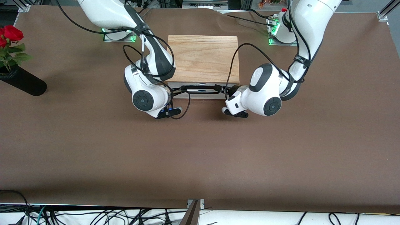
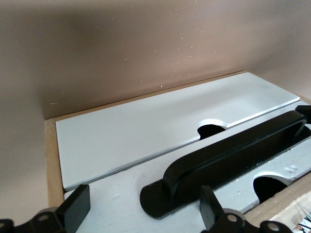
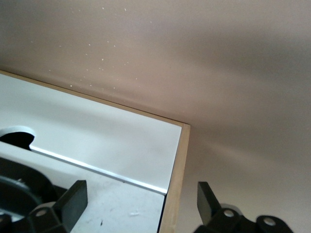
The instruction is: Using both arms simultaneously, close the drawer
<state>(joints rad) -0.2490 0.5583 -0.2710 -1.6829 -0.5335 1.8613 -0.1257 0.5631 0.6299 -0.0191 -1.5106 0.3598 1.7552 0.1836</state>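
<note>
Pressing drawer (image 1: 200, 94) front evenly with left gripper (image 1: 225, 91) and right gripper (image 1: 175, 92), jaws apart, near handle (image 1: 201, 90) ends, avoiding skew.

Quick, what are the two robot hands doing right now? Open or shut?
Left tool: open, holding nothing, at the drawer front, by the handle.
Right tool: open, holding nothing, at the drawer's corner.

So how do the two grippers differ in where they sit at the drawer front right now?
The left gripper sits at the black handle's end toward the left arm's side; the right gripper sits at the opposite end. In the left wrist view the handle runs between the left gripper's fingers; the right gripper's fingers straddle the white drawer front's corner. Both are open at the drawer front.
</note>
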